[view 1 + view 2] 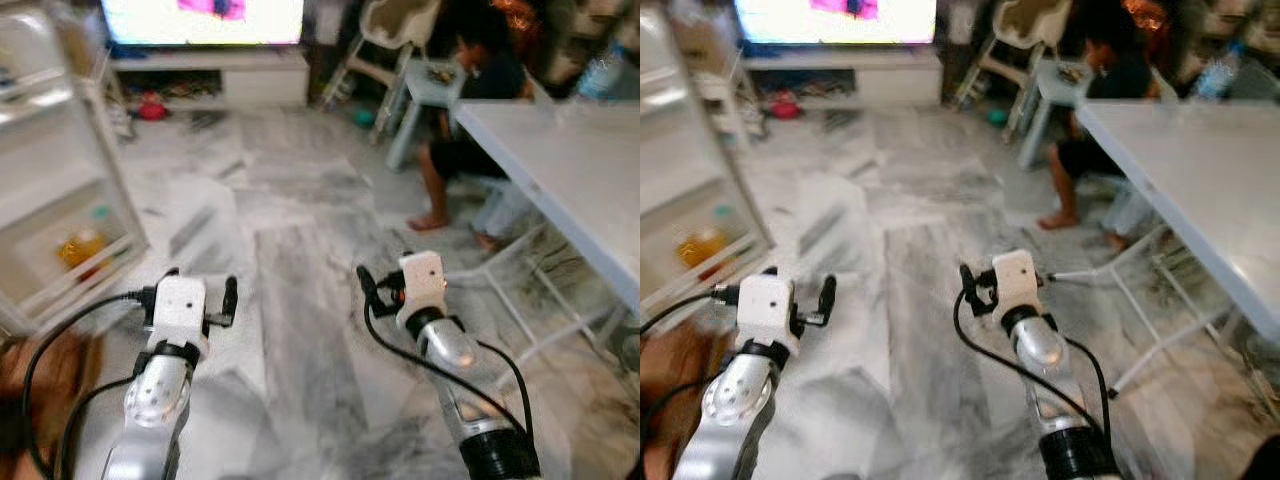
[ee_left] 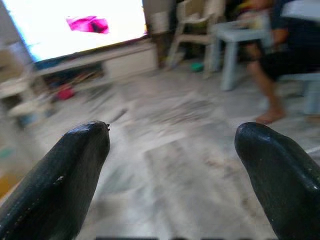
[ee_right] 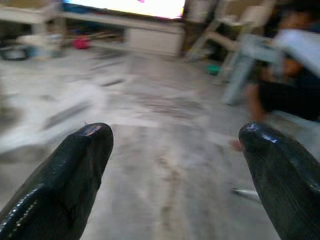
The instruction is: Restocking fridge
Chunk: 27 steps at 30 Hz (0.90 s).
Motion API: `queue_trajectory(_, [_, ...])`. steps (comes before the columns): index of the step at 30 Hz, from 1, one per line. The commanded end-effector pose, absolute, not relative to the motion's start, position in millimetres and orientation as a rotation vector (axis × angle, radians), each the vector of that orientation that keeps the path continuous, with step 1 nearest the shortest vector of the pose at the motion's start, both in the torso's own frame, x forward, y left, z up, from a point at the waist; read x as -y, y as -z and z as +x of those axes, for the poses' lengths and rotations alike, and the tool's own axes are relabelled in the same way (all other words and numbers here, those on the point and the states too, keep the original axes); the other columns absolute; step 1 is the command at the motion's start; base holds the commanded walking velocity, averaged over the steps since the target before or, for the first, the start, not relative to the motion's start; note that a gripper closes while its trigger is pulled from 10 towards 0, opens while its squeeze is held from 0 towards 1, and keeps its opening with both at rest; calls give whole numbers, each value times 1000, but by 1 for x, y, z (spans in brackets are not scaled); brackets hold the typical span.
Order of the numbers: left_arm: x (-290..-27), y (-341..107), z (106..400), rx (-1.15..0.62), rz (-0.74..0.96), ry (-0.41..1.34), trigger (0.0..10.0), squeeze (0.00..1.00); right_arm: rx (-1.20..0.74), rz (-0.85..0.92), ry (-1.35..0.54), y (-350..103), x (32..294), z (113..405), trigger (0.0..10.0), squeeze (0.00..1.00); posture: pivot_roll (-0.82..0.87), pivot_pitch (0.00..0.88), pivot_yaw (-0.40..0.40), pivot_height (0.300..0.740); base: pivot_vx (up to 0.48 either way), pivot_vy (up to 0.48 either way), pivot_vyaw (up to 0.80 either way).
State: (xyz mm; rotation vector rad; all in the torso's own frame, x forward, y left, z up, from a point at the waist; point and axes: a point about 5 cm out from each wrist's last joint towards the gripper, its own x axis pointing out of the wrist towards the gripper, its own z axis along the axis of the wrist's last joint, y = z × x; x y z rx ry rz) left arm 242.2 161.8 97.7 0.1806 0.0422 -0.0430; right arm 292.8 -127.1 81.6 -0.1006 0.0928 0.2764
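A grey-veined marble floor [image 1: 300, 300] stretches toward a bright television screen [image 1: 200, 18], a white table [image 1: 570, 170] and a seated person [image 1: 470, 120]. The left gripper [image 2: 172, 150] and right gripper [image 3: 175, 150] hover above it, fingers spread wide and empty.

A grey-veined marble floor [image 1: 300, 250] runs back to a low white TV stand [image 1: 215, 75] under a bright screen [image 1: 200, 20]. A white table [image 1: 570, 170] stands at right. Beyond it a person [image 1: 470, 110] sits by a small pale table [image 1: 430, 95] and a light chair [image 1: 385, 45].
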Motion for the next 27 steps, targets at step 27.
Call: queue_trajectory(27, [-157, -118, 262, 83, 144, 44, 10000, 0, 100, -40, -237, -121, 131, 299, 10000, 0, 74, 0, -70, 740, 445, 20, -573])
